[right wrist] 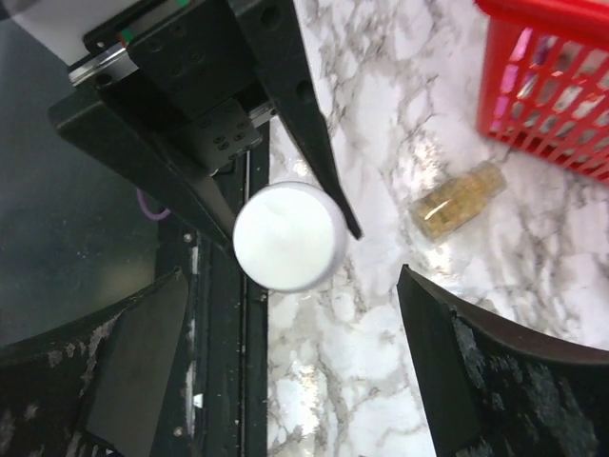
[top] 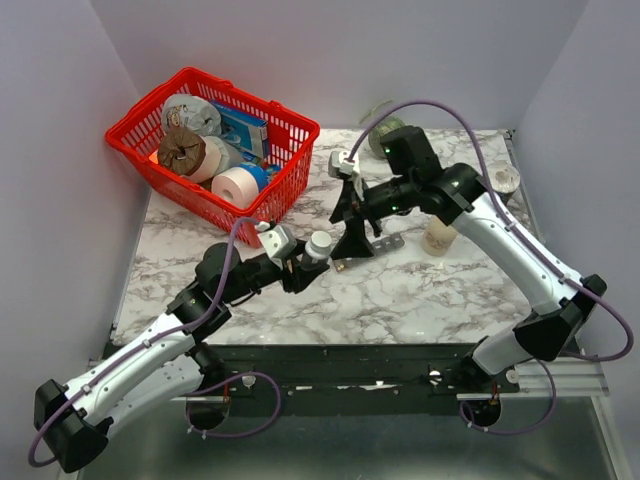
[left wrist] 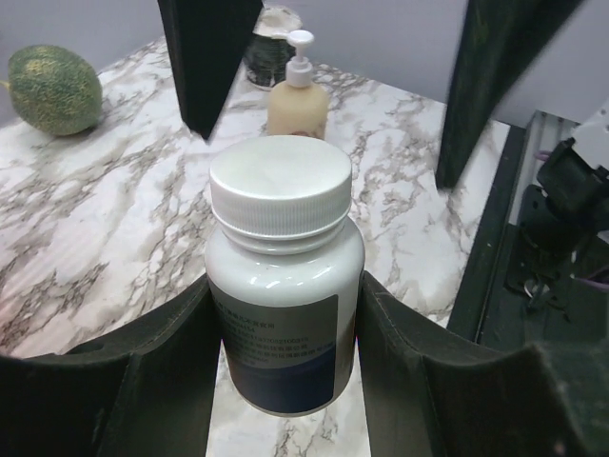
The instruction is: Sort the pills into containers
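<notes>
With the left pincer (left wrist: 285, 286) clamped on the bottle (left wrist: 281, 362) and the right pincer (right wrist: 292, 276) wide open, empty, over its cap (right wrist: 288, 235), the pills (right wrist: 461, 198) lie in their vial (right wrist: 440, 211) beyond it, containers (top: 385, 243) beside: no sorting is done.

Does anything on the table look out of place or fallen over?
Yes. A small clear vial of tan pills lies on its side on the table beside the red basket, not upright. No loose pills visible.
</notes>
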You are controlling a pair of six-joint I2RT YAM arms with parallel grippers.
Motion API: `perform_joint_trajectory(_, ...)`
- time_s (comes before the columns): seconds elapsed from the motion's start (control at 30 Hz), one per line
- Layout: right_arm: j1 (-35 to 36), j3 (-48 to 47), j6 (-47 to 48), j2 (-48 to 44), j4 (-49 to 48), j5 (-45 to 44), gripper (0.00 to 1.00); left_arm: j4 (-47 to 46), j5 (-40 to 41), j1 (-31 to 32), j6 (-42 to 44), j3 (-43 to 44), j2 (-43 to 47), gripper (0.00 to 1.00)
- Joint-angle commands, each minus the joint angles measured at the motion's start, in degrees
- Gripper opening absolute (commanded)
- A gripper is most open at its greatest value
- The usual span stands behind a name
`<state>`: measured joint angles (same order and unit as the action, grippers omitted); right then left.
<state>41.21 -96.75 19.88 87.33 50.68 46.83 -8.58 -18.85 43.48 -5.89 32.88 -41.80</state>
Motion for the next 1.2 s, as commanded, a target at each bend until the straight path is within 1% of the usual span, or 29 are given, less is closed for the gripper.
perform_joint_trajectory(0.0,-3.2,-3.9,13.2,-4.7,7.0,7.7,1.00,0.6,-9.2,-0.3,-0.3,0.3,1.5,0.00)
perform_joint_trajectory(0.07,-3.3,-2.7,22.0,-7.5,10.7,10.2,1.00,0.4,-12.9,-0.5,-0.6,0.9,0.9,0.00)
perform_joint_trajectory(0.1,-3.3,-1.1,33.9,-8.5,13.3,12.7,1.00,0.1,-18.1,-0.6,-0.8,1.1,0.5,0.00)
perform_joint_trajectory(0.13,-3.2,-0.2,39.4,-9.5,17.9,16.5,1.00,-0.3,-20.5,-0.6,-1.5,1.5,-0.6,0.00)
perform_joint_trajectory(0.2,-2.6,0.2,48.9,-8.9,22.3,19.1,1.00,-0.6,-27.4,-0.7,-2.1,3.0,-2.3,0.00)
perform_joint_trajectory(0.23,-1.8,-1.2,50.2,-8.1,25.9,20.1,1.00,-0.4,-29.3,-0.7,-2.2,3.7,-3.9,0.00)
perform_joint_trajectory(0.3,-0.5,-3.3,53.6,-4.5,30.2,20.1,0.99,-0.3,-30.9,-0.7,-2.4,4.8,-5.0,0.00)
perform_joint_trajectory(0.33,0.4,-4.7,53.4,-3.3,32.4,20.1,0.97,-0.2,-31.4,-0.7,-2.2,5.0,-5.6,0.00)
perform_joint_trajectory(0.4,0.9,-5.1,52.0,-1.6,32.7,20.0,0.93,0.0,-32.0,-0.8,-1.8,5.7,-6.2,0.00)
perform_joint_trajectory(0.43,1.2,-4.8,51.0,-1.5,31.3,19.6,0.91,0.2,-32.6,-0.8,-1.7,6.0,-7.0,0.00)
perform_joint_trajectory(0.57,2.3,-0.9,46.0,-2.7,25.5,16.3,0.88,0.2,-33.9,-0.8,-1.5,6.9,-8.5,0.00)
perform_joint_trajectory(0.6,2.6,-0.6,45.1,-2.9,24.8,15.8,0.88,0.3,-34.0,-0.8,-1.5,7.1,-8.6,0.00)
perform_joint_trajectory(0.7,3.3,-0.6,44.5,-2.4,25.0,14.7,0.81,0.6,-33.9,-0.8,-1.2,7.4,-9.1,0.00)
perform_joint_trajectory(0.73,3.4,-0.7,44.0,-2.2,25.0,14.3,0.74,0.7,-33.7,-0.8,-1.0,7.5,-9.2,0.00)
perform_joint_trajectory(0.8,3.5,-0.6,42.5,-2.0,24.6,13.9,0.68,0.8,-32.3,-0.8,-0.9,7.4,-9.3,0.00)
perform_joint_trajectory(0.83,3.6,-0.4,41.6,-2.1,23.3,13.2,0.61,0.8,-31.6,-0.8,-0.7,7.4,-9.1,0.00)
perform_joint_trajectory(0.87,3.6,0.1,40.6,-2.3,22.5,12.7,0.58,0.8,-30.4,-0.8,-0.7,7.4,-8.9,0.00)
perform_joint_trajectory(0.9,3.7,0.6,37.2,-2.4,21.1,12.2,0.55,0.7,-28.0,-0.8,-0.7,7.3,-8.7,0.00)
perform_joint_trajectory(0.93,3.7,2.0,34.9,-2.8,17.7,10.8,0.51,0.3,-26.0,-0.8,-0.9,7.2,-7.9,0.00)
perform_joint_trajectory(1.0,3.7,3.4,28.7,-3.1,14.6,10.0,0.48,-1.9,-21.5,-0.8,-2.1,6.3,-6.5,0.00)
perform_joint_trajectory(1.03,3.7,4.9,27.1,-3.1,12.4,9.3,0.40,-3.4,-17.2,-0.8,-2.5,5.9,-4.9,0.00)
perform_joint_trajectory(1.07,3.7,5.7,25.1,-3.1,11.0,8.9,0.37,-6.2,-14.6,-0.8,-3.2,4.7,-4.0,0.00)
perform_joint_trajectory(1.1,3.7,6.9,21.3,-3.5,9.3,8.0,0.37,-7.8,-12.3,-0.7,-4.6,4.1,-3.2,0.00)
perform_joint_trajectory(1.13,3.9,8.1,20.1,-3.9,6.3,5.9,0.37,-9.2,-7.7,-0.8,-5.2,3.5,-1.9,0.00)
perform_joint_trajectory(1.17,3.8,11.0,18.6,-4.5,4.3,4.5,0.37,-10.6,-5.4,-0.8,-5.7,3.1,-1.5,0.00)
